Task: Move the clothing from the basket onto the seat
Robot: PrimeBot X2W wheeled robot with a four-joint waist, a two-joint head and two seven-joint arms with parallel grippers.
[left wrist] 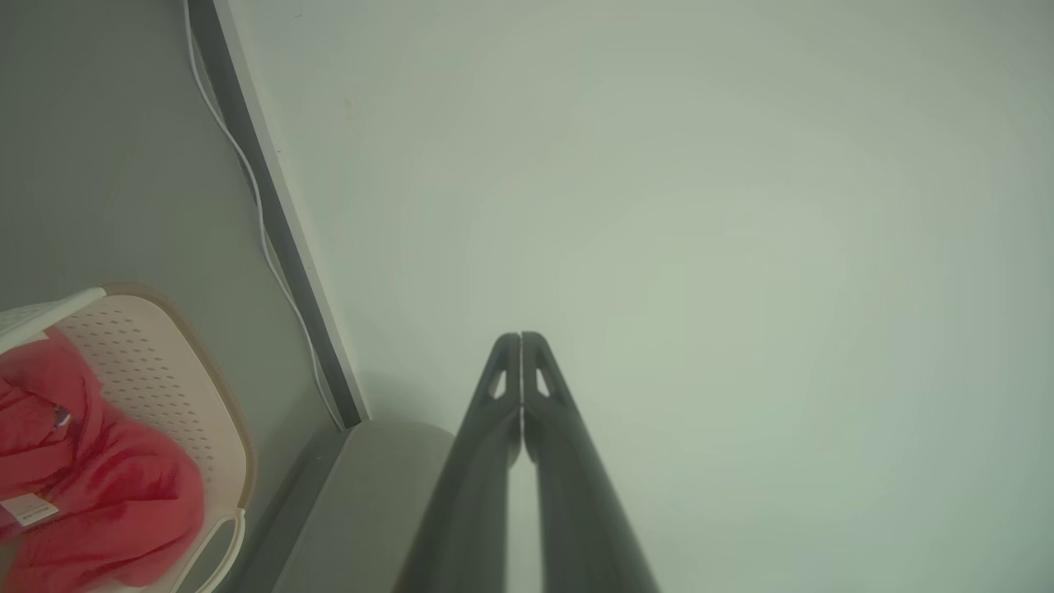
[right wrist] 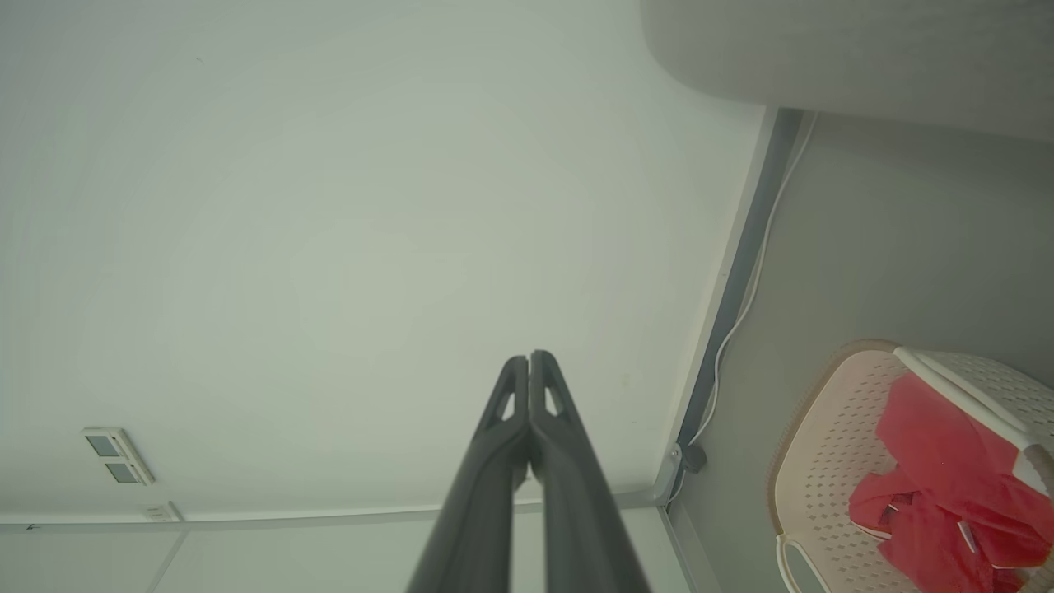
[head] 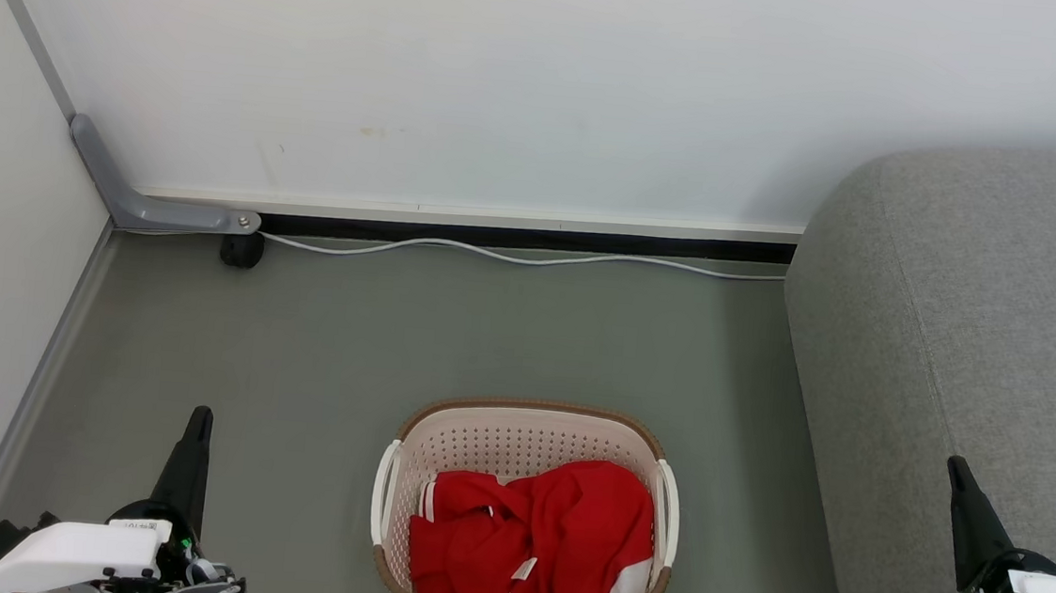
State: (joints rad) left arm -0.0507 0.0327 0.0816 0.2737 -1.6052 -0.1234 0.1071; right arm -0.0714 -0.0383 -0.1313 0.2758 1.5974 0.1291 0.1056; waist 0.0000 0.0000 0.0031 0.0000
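The red clothing [head: 533, 533] lies in the basket [head: 516, 445] on the floor [head: 317, 336], near the grey seat [head: 978, 323]. The left end effector [head: 199, 415] and right end effector [head: 956, 466] are both squeezed together, empty.

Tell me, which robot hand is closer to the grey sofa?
The right gripper: in the head view it overlaps the edge of the grey sofa. The left gripper is across the floor, on the far side of the laundry basket.

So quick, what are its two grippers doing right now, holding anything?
Left gripper: closed, holding nothing.
Right gripper: closed, holding nothing.
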